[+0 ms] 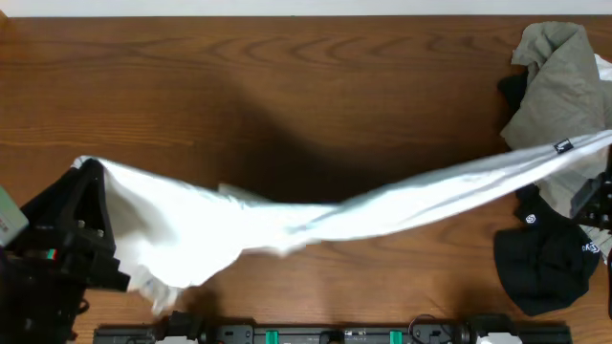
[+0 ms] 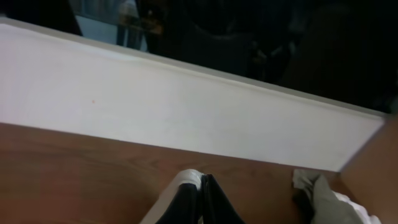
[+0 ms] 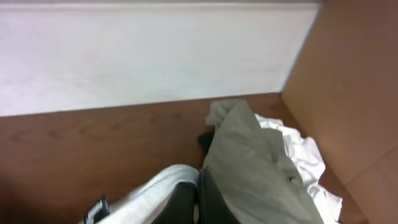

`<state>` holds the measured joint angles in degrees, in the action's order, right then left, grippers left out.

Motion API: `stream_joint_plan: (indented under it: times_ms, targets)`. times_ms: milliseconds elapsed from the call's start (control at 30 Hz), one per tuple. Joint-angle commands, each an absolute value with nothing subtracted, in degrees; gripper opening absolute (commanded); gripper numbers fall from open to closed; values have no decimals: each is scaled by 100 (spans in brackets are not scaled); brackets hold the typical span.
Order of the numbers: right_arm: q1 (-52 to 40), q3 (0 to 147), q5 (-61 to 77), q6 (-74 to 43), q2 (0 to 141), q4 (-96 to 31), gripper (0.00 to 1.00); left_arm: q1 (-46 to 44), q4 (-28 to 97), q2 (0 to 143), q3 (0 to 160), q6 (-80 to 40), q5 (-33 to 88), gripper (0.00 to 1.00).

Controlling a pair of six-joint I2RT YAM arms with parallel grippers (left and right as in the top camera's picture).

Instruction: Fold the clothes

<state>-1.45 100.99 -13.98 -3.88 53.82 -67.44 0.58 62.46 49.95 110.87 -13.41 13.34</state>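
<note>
A white garment is stretched in the air across the wooden table, from lower left to upper right. My left gripper is shut on its left end; the left wrist view shows white cloth pinched between the black fingers. My right gripper is shut on the right end, by a small black label; the right wrist view shows white cloth wrapped over the fingers. The garment's middle sags and its lower left part hangs bunched.
A pile of clothes lies at the far right: an olive-grey garment, also in the right wrist view, white cloth beneath it, and a black garment near the front right. A white wall borders the table's far edge.
</note>
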Motion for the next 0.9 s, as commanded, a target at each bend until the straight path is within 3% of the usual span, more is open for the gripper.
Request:
stream_joint_plan:
  times_ms: [0, 233, 500, 667, 867]
  targets:
    - [-102, 10049, -1498, -469, 5986, -6692, 1, 56, 6261, 5535, 11076, -1221, 1129, 6]
    - [-102, 10049, -1492, -467, 7918, -6453, 1, 56, 6173, 7282, 11076, -1037, 1129, 6]
    - [-62, 10237, -1496, -480, 10036, -4790, 1, 56, 4665, 9749, 11260, -722, 1323, 6]
    - [23, 11607, -1625, -576, 10125, -4847, 1, 73, 4637, 10147, 12599, -429, 1310, 6]
    - [119, 13708, -1984, -550, 10125, -5824, 1, 213, 5166, 10053, 14610, -438, 1308, 6]
